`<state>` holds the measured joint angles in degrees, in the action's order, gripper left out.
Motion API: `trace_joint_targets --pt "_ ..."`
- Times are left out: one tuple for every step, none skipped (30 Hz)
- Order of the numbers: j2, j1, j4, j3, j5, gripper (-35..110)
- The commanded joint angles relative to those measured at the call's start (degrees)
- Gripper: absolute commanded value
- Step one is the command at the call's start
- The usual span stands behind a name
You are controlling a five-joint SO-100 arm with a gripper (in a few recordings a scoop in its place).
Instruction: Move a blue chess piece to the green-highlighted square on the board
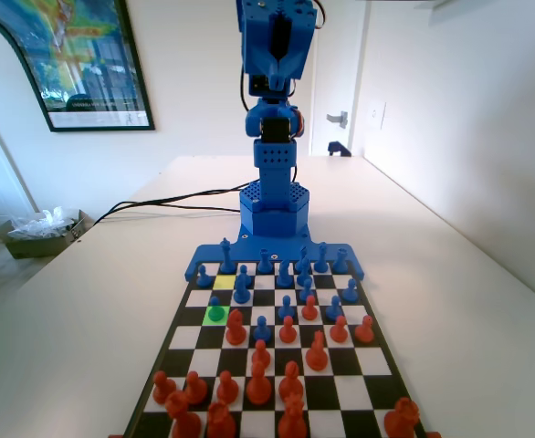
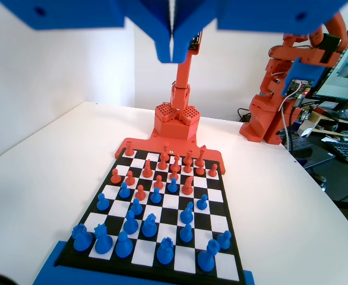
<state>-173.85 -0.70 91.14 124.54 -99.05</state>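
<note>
Standing on the green-highlighted square [image 1: 215, 316], the blue chess piece [image 1: 215, 311] (jaws closed, raised high).

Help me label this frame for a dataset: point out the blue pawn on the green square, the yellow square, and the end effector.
blue chess piece [image 1: 215, 311]: fixed view, its body.
yellow-highlighted square [image 1: 224, 283]: fixed view, its bare surface.
end effector [image 2: 173, 50]: wrist view, the seam between its closed jaws.

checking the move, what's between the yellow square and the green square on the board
Fixed view: one black square lies between the yellow square and the green-highlighted square. A blue pawn stands on green.
</note>
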Motion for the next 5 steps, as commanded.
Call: trace_joint_targets --pt "-1.1 -0.6 -1.0 0.4 0.0 2" --pt "-1.1 -0.6 -1.0 0.4 0.0 2" --pt "-1.1 -0.6 -1.0 0.4 0.0 2" --pt "-1.1 -0.6 -1.0 0.4 0.0 2" --pt "-1.1 -0.6 -1.0 0.4 0.0 2"
